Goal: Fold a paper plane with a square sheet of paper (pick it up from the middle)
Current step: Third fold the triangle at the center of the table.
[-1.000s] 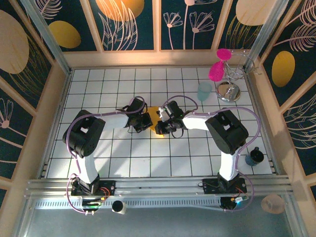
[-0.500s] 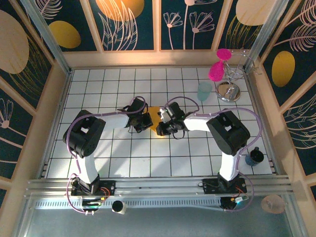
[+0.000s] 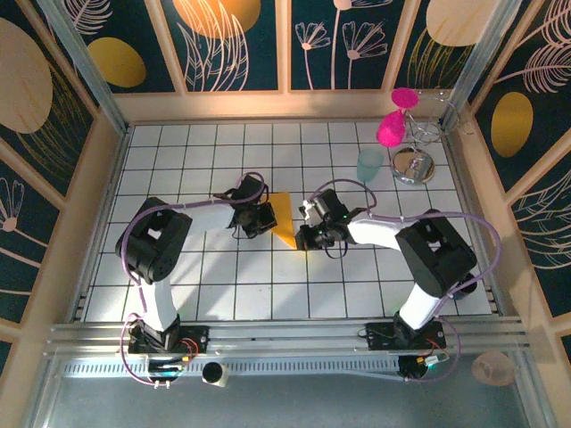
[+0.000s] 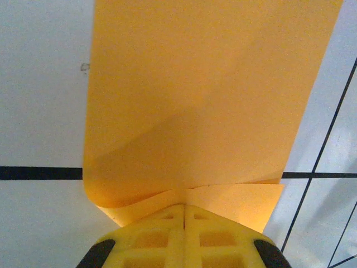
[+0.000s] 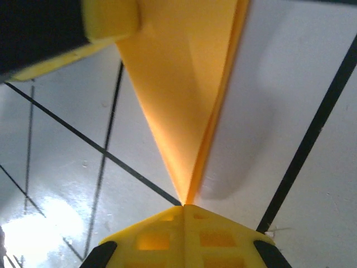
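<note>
The left gripper [image 4: 184, 207] has its two yellow ribbed fingers [image 4: 148, 240] pressed flat together, pinching the near edge of the paper [image 4: 206, 95]. A small flap of paper sticks out on each side of the seam. The sheet is thin, smooth, matte orange-yellow and unmarked. From this grip it spreads away as a broad panel, with a soft curl along its left side and a faint shadowed bulge across the middle.

The right gripper [image 5: 184, 207] is likewise closed tight, its fingers meeting on the sharp tip of the paper [image 5: 178, 84]. The paper widens away from it as a narrow layered wedge with a crisp crease down its right edge. One yellow finger [image 5: 111, 19] of the left gripper sits at the wide end.

From above, the paper [image 3: 282, 217] is a slim triangle low over the middle of the white tiled table [image 3: 205, 285]. Its broad end points to the far side and its tip to the near side. The left gripper [image 3: 261, 220] is on its left and the right gripper [image 3: 302, 238] is at the tip. Glossy tiles with dark lines lie open on every side of it. A pale teal cup [image 3: 369, 165] and a shiny metal dish [image 3: 412, 165] stand close together at the far right, and a dark cup [image 3: 459, 283] stands by the right edge. Both arms reach inward with elbows bent outward, forearms low, wrists facing each other
</note>
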